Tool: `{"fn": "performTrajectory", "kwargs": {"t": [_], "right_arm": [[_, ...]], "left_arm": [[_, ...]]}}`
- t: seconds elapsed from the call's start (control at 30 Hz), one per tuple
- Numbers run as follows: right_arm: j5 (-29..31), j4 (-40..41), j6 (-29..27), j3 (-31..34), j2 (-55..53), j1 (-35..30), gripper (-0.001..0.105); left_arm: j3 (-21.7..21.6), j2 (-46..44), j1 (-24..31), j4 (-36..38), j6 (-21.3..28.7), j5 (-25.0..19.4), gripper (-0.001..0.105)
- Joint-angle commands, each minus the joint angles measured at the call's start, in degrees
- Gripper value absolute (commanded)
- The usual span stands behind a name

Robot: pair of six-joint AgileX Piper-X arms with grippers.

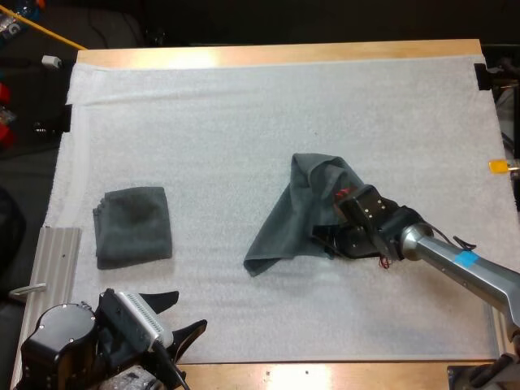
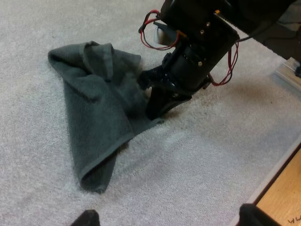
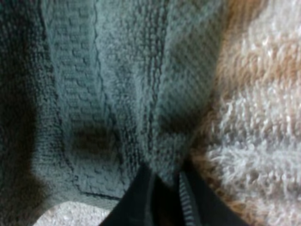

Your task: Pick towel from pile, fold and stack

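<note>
Two dark grey-green towels lay on the nubbly white mat [image 1: 244, 114] covering a pale wooden table [image 1: 284, 54]. At the left, the folded towel [image 1: 134, 226] sat flat in a rough square. Right of centre, the crumpled towel [image 1: 288, 219] trailed in a limp, looped-pile triangle. The right gripper [image 1: 325, 242] had its black fingers clamped on that towel's right-hand edge. At the near left corner, the left gripper [image 1: 188, 310] hovered with fingers apart, clear of both towels.
</note>
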Motion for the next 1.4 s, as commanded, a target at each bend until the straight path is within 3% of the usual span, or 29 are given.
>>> {"fn": "performTrajectory", "kwargs": {"t": [0.0,0.4,0.63,0.93,1.13,1.27,1.37], "right_arm": [[-1.2,0.2,-0.4,0.2,-0.8,0.0,0.000],[1.4,11.1,-7.8,0.2,-17.5,0.0,0.000],[4.2,27.4,-13.5,0.2,-25.2,0.0,0.000],[15.5,44.6,-19.9,0.2,-27.0,0.0,0.000],[18.0,45.3,-20.1,0.2,-27.0,0.0,0.000],[18.0,45.3,-20.1,0.2,-27.0,0.0,0.000],[18.2,44.9,-19.9,0.2,-27.0,0.0,0.000]], "left_arm": [[-0.1,0.2,-0.2,0.2,-0.5,0.0,0.058],[-0.1,0.2,-0.2,0.2,-0.5,0.0,0.058],[-0.1,0.2,-0.2,0.2,-0.5,0.0,0.058],[-0.1,0.2,-0.2,0.2,-0.3,0.0,0.058],[-0.1,0.2,-0.2,-5.5,0.3,0.0,0.058],[0.1,0.8,-0.2,-10.2,-2.0,0.0,0.058],[2.0,3.6,-0.2,-10.4,-3.9,4.1,0.058]]}}
